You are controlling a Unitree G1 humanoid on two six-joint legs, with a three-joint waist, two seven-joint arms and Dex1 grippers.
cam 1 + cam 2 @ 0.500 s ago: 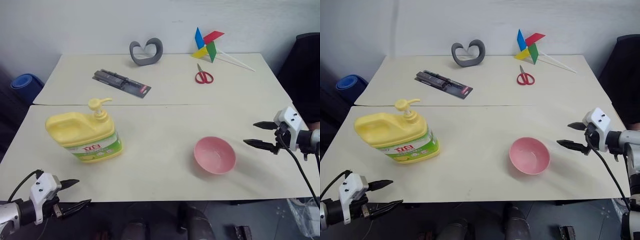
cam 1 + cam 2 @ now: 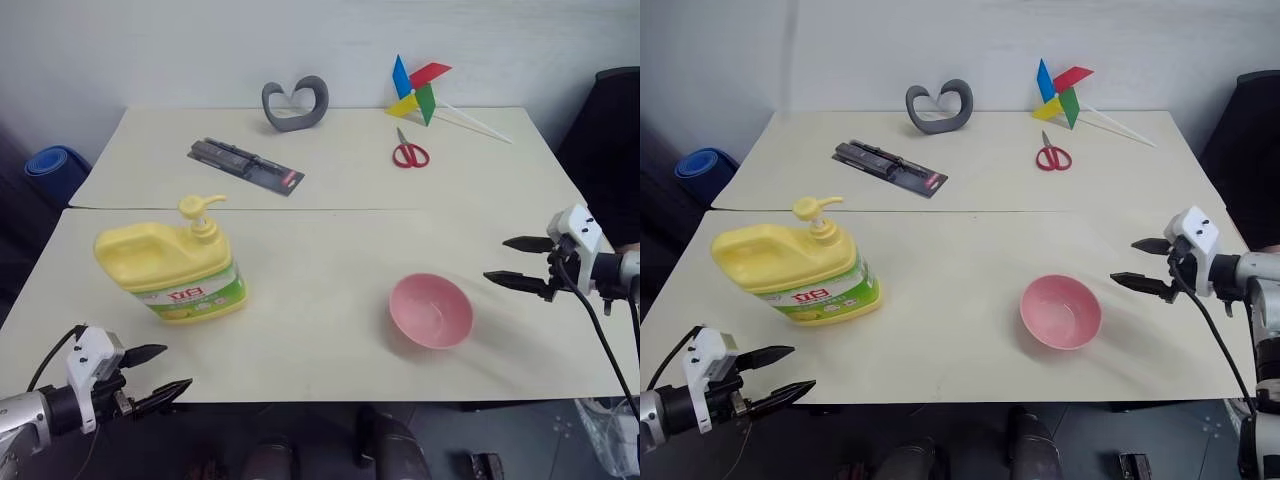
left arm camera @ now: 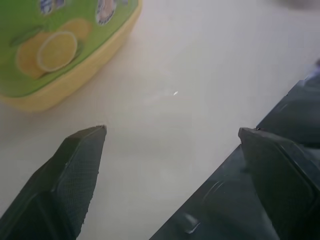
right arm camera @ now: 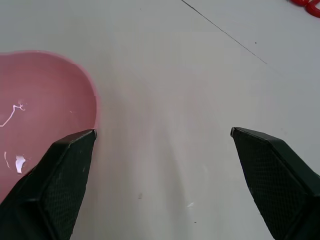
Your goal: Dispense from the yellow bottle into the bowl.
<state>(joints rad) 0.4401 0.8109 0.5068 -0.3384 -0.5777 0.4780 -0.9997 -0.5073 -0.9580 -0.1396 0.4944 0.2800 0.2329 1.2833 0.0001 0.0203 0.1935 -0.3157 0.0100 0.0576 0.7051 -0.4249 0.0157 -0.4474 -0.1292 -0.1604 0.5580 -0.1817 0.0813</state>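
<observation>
The yellow bottle stands upright on the left part of the near tabletop, its pump spout pointing right and its green label facing the front edge. The pink bowl sits right side up on the same tabletop, well apart from the bottle, toward the right.

The left pincer hangs at the front left edge of the tabletop, released, its two fingers spread with nothing between them; the bottle is near it but not touching. The right pincer hovers just right of the bowl, also released and empty, its fingers pointing toward the bowl's rim.

On the far tabletop lie a dark flat package, red scissors, a grey heart-shaped object and a coloured pinwheel.
</observation>
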